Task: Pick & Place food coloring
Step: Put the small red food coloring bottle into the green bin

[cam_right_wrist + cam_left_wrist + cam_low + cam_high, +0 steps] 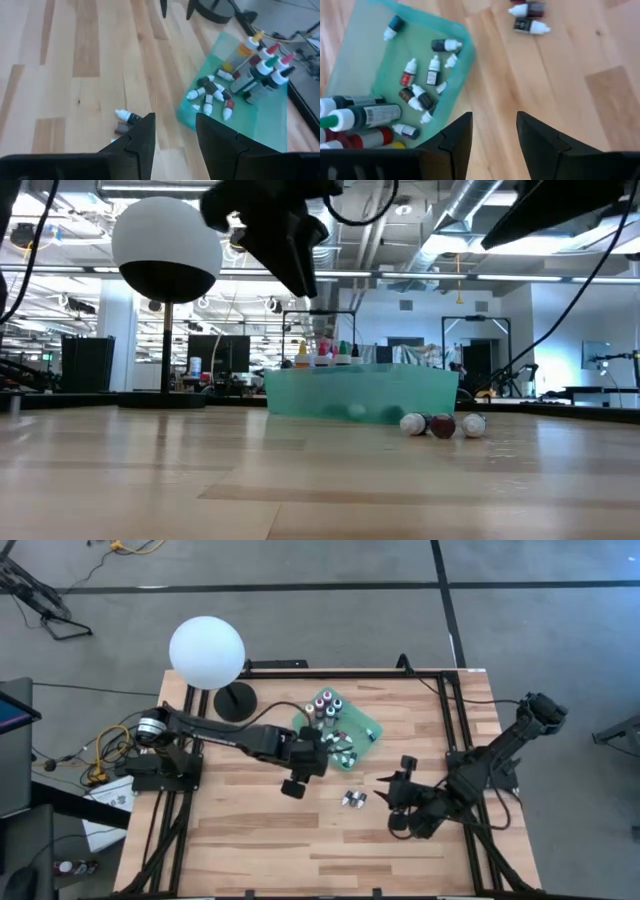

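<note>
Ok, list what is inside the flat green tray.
Green tray: small white-capped bottles lying flat, taller bottles standing at one end. The left arm hides part from above.

Small food coloring bottles [425,80] lie scattered on their sides inside the green tray [462,65]; taller ones [265,70] stand upright there; a few [353,799] lie on the worktop [250,830] near the tray.

The scene is evenly and brightly lit from overhead; ceiling strip lights [560,275] are seen glaring in the low view. Soft, short shadows are cast on the pale wooden plank table [250,830]. The white spherical lamp globe [207,652] is nearly blown out from above. Both wrist views are softly blurred, and the translucent green plastic tray [365,60] is rendered hazy
</note>
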Robot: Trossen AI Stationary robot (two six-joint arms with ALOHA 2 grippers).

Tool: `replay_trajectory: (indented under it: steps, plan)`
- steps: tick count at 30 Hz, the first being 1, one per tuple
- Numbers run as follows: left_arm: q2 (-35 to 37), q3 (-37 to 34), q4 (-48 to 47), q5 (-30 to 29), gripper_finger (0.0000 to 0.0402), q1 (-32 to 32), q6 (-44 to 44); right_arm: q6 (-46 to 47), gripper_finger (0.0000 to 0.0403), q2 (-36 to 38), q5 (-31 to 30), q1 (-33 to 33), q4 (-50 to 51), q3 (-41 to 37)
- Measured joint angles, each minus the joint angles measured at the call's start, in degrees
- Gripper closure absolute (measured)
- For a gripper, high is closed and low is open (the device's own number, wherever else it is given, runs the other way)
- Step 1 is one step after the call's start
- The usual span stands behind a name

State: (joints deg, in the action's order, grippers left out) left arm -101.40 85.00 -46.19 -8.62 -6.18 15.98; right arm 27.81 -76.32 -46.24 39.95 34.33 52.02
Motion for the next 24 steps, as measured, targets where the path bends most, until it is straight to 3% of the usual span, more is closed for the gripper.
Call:
replay_trajectory:
  steps: [4, 8, 16, 24]
  plan:
    - [3.72, -4.36, 0.65, 0.08, 0.0253, -2.16, -1.9, -4.58, 0.0269, -1.36, 2.97, -1.53, -3.52, 0.1]
    - [11.12, -13.49, 5.08, -1.31, 0.0253, -4.02, -6.29, -7.78, 0.0271, -2.87, 4.86, -2.58, -5.04, 0.07]
    - [30.81, -35.9, 24.62, -8.6, 0.0253, -9.67, -14.92, -15.73, 0.0275, -4.9, 18.17, -7.25, -9.76, -0.04]
    - [43.61, -50.55, 41.51, -15.82, 0.0253, -17.1, -18.77, -23.23, 0.0276, -11.47, 29.56, -13.06, -14.08, 0.11]
